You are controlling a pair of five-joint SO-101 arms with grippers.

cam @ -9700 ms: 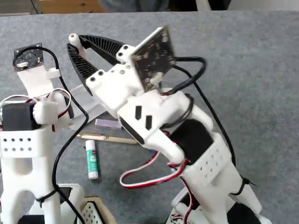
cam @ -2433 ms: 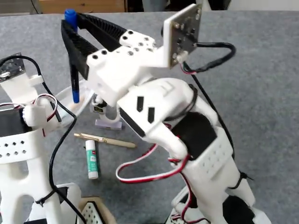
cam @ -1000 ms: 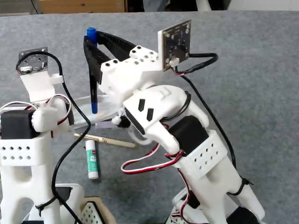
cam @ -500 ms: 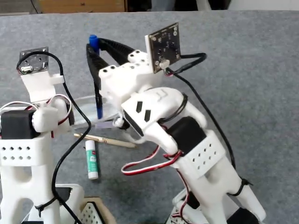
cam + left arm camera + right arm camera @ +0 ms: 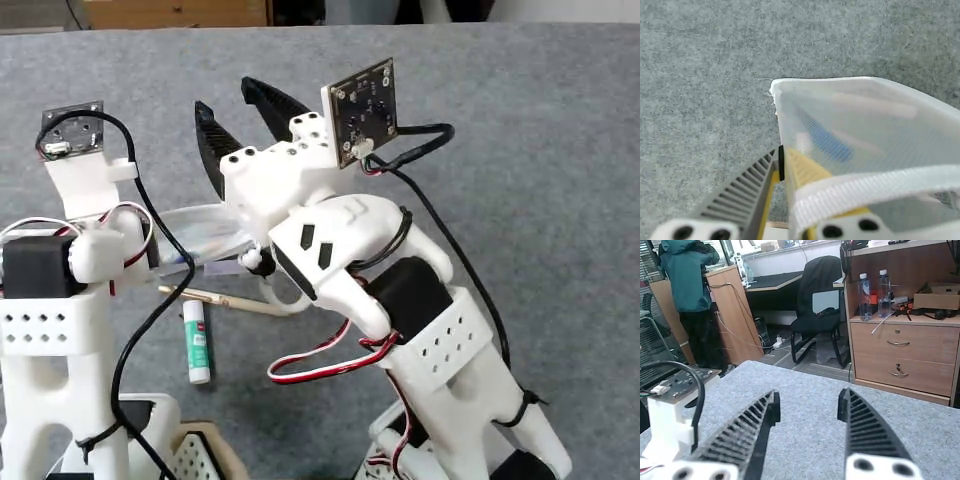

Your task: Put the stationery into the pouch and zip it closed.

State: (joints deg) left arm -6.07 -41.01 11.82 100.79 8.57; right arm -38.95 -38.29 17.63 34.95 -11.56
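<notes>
The left gripper (image 5: 781,162) pinches the rim of the clear pouch (image 5: 880,135) on the grey bench (image 5: 560,150), likely to keep its mouth open, a blue pen (image 5: 825,142) inside; the right gripper (image 5: 225,95) hovers above, jaws spread and empty; glue stick (image 5: 197,340) and pencil (image 5: 230,297) lie beside the pouch.

R arm (image 5: 400,290) is standing centre-right in the high view, upper link leaning fwd and toward the other arm, wrist angling upward. R end effector (image 5: 225,97) is gaping wide. Its two black ribbed fingers (image 5: 860,435) are pointing up and away from the base, w/ nothing btwn them. L arm (image 5: 60,290) is standing upright at the side, wrist pitching downward. L end effector (image 5: 781,161) is pinching the pouch (image 5: 855,135) wall, w/ the grey finger sitting outside, the yellow-faced finger inside and the jaws nearly meeting.
</notes>
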